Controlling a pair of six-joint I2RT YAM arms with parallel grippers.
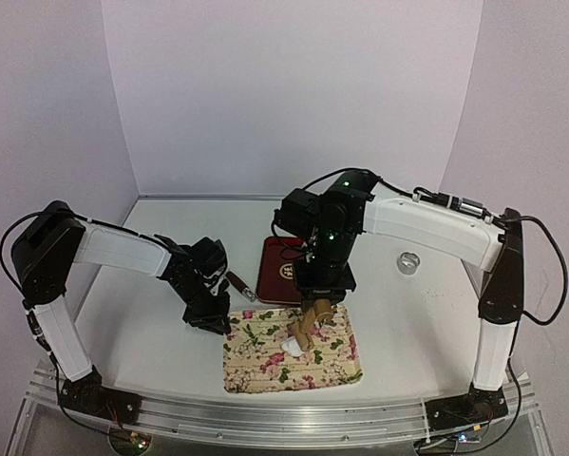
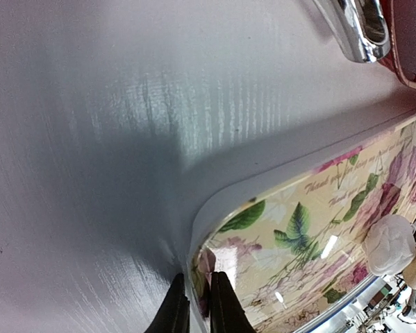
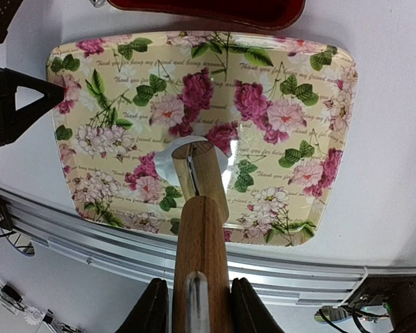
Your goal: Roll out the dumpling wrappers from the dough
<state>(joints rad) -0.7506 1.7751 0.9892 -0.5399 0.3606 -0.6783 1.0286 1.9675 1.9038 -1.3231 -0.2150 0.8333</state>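
A white lump of dough (image 1: 292, 346) lies on the floral tray (image 1: 256, 375), a little left of its middle. My right gripper (image 3: 194, 305) is shut on the handle of a wooden roller (image 3: 202, 229), whose barrel end presses down on the dough (image 3: 164, 157). At the tray's far left corner my left gripper (image 1: 211, 321) stands low. Its fingers (image 2: 221, 312) straddle the floral tray's rim (image 2: 201, 229) and are shut on it. From there the dough (image 2: 389, 243) looks crumpled and thick. Dumpling wrappers are out of view.
A red tray (image 1: 276, 268) with a gold emblem sits just behind the floral tray. A shiny handled tool (image 1: 238, 283) lies left of it, and a metal ring (image 1: 409, 261) lies on the table at the right. An aluminium rail (image 1: 265, 418) runs along the near edge.
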